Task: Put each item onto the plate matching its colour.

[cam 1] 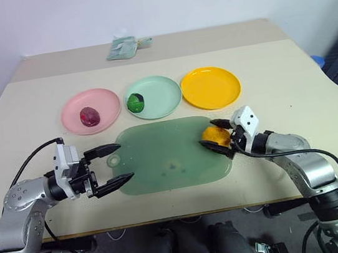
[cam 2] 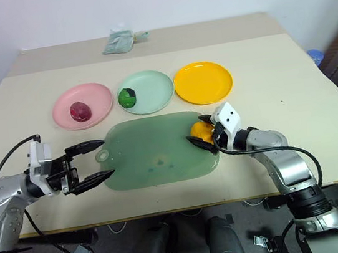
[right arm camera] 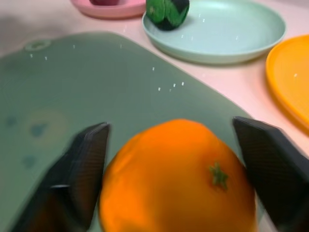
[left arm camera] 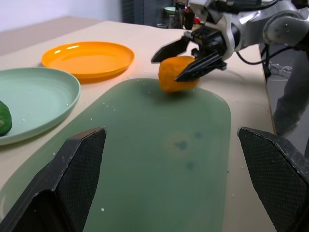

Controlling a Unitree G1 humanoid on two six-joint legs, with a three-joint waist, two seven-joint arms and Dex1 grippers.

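Orange mandarin-like fruit (cam 1: 215,136) is seen at the right end of the large translucent green rounded-rectangle board (cam 1: 161,159), resting on it between the two black fingers of the right gripper (cam 1: 221,135). The jaws are set closely about the fruit, one finger on each side; whether they actually press on it cannot be told. The yellow-orange round plastic plate (cam 1: 210,86) lies bare just beyond the board's far right corner. Beside it the mint green round plate (cam 1: 163,96) carries the green fruit with dark patches (cam 1: 135,102), and the pink round plate (cam 1: 106,104) carries the purple-red fruit (cam 1: 90,115). The left gripper (cam 1: 114,166) is held at the board's left end, near the loop tab, its jaws spread wide and holding nothing. A pale green packet (cam 1: 123,46) lies at the far edge of the beige bench (cam 1: 291,97).
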